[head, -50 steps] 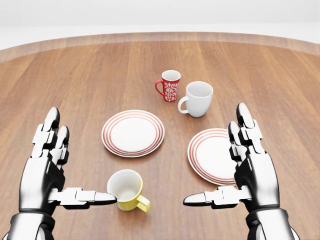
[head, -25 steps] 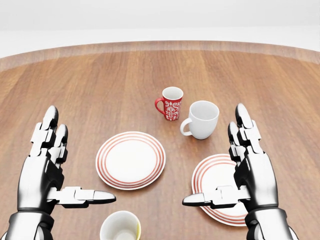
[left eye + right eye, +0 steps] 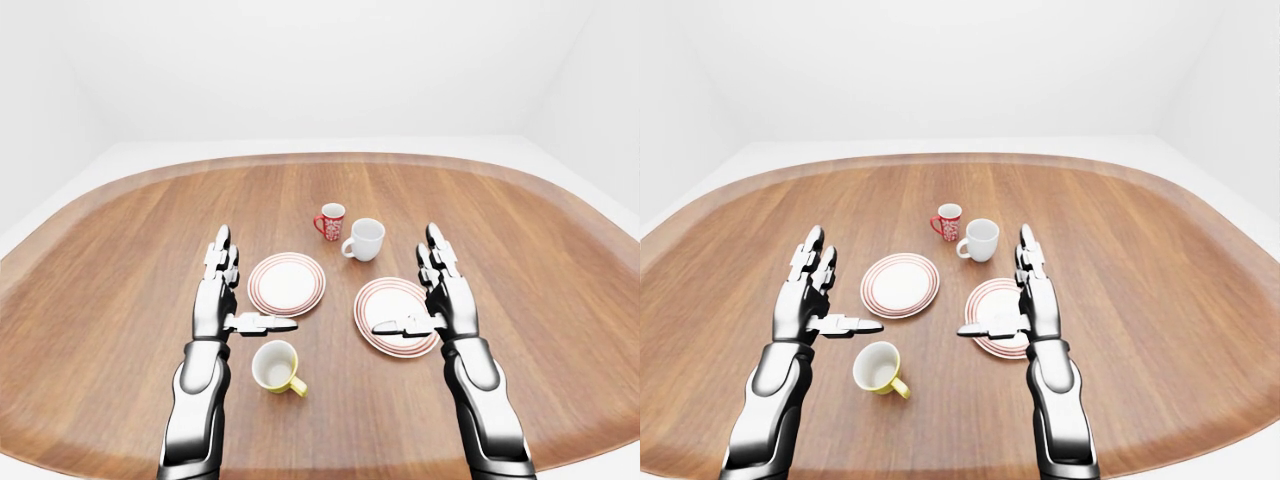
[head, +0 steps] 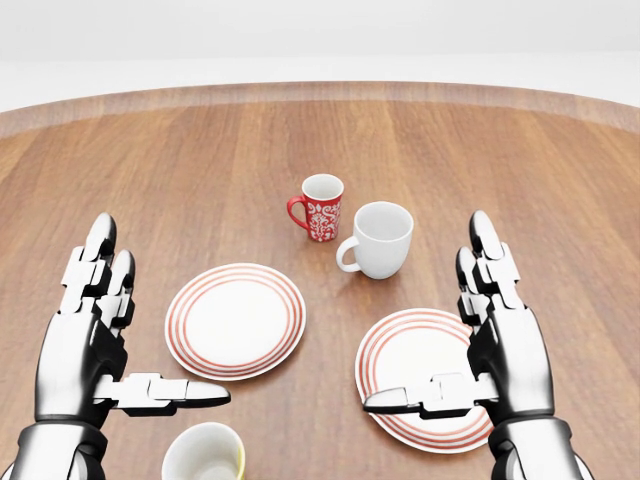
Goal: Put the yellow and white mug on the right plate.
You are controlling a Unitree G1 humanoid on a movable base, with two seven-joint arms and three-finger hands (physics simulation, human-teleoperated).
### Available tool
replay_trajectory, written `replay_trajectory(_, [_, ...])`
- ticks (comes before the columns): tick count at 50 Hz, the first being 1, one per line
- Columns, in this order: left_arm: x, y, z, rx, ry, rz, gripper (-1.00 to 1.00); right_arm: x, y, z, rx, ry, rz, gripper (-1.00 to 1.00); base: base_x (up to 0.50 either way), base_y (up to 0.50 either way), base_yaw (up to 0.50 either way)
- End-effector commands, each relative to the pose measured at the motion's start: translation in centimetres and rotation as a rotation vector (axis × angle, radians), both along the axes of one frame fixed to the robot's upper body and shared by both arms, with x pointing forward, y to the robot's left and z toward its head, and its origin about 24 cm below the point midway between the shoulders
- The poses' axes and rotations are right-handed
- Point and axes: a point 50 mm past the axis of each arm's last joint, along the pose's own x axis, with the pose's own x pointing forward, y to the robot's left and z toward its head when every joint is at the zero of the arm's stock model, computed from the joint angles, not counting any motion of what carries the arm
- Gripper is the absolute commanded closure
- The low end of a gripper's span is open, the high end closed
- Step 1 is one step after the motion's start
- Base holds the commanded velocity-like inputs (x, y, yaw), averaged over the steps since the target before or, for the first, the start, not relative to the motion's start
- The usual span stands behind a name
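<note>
Left-eye view: the left hand and right hand hover over the wooden desk, fingers spread, gripping nothing. The yellow and white mug stands just below the left thumb.

Head view: the right plate lies under the right thumb.

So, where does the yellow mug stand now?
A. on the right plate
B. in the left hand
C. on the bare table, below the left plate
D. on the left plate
C: the yellow mug sits on the table, below the left plate, with no fingers on it.
</note>
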Motion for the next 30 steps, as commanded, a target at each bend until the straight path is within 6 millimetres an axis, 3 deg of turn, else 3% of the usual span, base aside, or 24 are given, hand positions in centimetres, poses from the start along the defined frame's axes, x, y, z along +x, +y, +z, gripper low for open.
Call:
replay_trajectory(1, [0.0,0.0,0.0,0.000,0.000,0.001,-1.00,0.0,0.3,-0.4,-0.021,0.018,0.010,-1.00,0.00,0.00,0.00])
replay_trajectory(6, [0.3,0.5,0.3,0.006,-0.012,0.007,-1.00,0.4,0.3,-1.1,-0.050,0.049,-0.003,-1.00,0.00,0.00,0.00])
replay_trajectory(17, [1.6,3.7,2.6,0.087,-0.080,0.051,-1.00,1.4,1.9,-2.2,-0.153,0.092,0.044,-1.00,0.00,0.00,0.00])
replay_trajectory(18, [1.9,4.4,2.8,0.100,-0.078,0.061,-1.00,2.0,2.8,-0.8,-0.216,0.033,0.069,-1.00,0.00,0.00,0.00])
replay_trajectory(24, [2.0,5.3,3.5,0.125,-0.096,0.066,-1.00,2.8,3.9,0.7,-0.336,-0.035,0.082,-1.00,0.00,0.00,0.00])
replay_trajectory(25, [2.2,6.8,4.5,0.140,-0.123,0.096,-1.00,3.9,5.2,1.9,-0.401,-0.085,0.109,-1.00,0.00,0.00,0.00])
replay_trajectory(27, [2.2,7.2,4.7,0.141,-0.128,0.105,-1.00,4.1,5.6,2.2,-0.410,-0.092,0.119,-1.00,0.00,0.00,0.00])
replay_trajectory(28, [2.6,9.7,5.9,0.161,-0.141,0.173,-1.00,5.7,9.9,5.9,-0.579,-0.251,0.222,-1.00,0.00,0.00,0.00])
replay_trajectory(30, [2.8,10.1,5.8,0.159,-0.133,0.180,-1.00,5.9,10.4,5.9,-0.611,-0.245,0.227,-1.00,0.00,0.00,0.00])
